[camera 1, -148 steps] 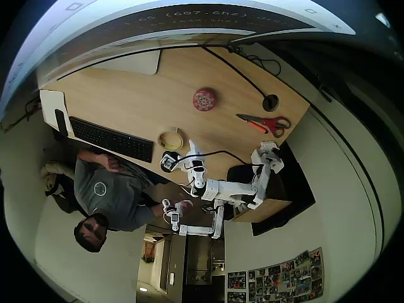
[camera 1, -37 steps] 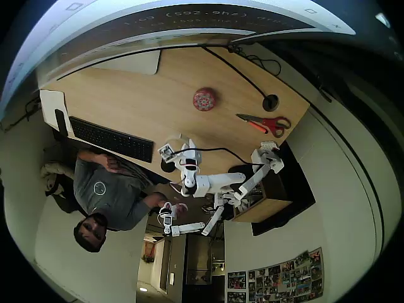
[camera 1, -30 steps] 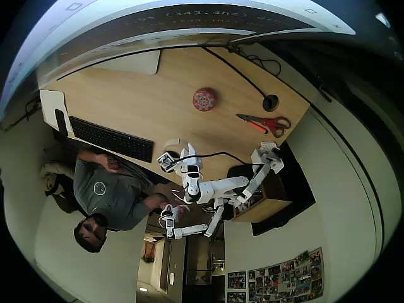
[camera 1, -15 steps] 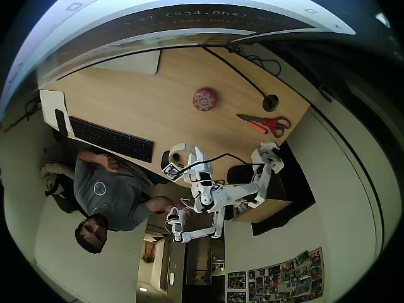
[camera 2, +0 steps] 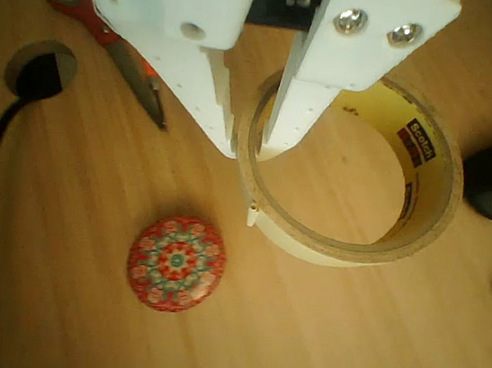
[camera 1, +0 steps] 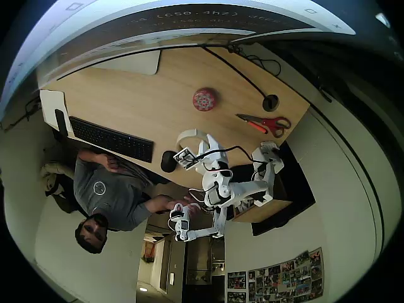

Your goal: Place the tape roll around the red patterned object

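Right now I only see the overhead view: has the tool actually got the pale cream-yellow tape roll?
Observer: Yes. In the wrist view the tool pinches the wall of the pale cream-yellow tape roll, one finger inside the ring and one outside.
Operator: Is the ring around its target yet?
Observer: No. The round red patterned dome lies outside the ring, apart from it, toward the lower left of the wrist view.

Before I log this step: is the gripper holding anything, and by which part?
Yes: the gripper is shut on the tape roll, pinching its wall, one finger inside the ring, one outside.
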Robot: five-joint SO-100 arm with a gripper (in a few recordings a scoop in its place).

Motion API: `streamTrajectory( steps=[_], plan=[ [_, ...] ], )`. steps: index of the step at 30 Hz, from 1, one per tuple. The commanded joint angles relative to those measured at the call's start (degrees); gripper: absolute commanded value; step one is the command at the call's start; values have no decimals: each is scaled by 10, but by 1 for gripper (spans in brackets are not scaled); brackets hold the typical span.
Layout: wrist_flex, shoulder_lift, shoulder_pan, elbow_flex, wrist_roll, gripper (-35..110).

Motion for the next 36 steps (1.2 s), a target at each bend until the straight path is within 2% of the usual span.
streamTrajectory(
  steps=[1,15,36],
  plan=[
    [2,39,30,-3,-22,0],
    [2,-69,156,-97,-115,0],
    [2,-236,181,-250,-147,0]
  ],
)
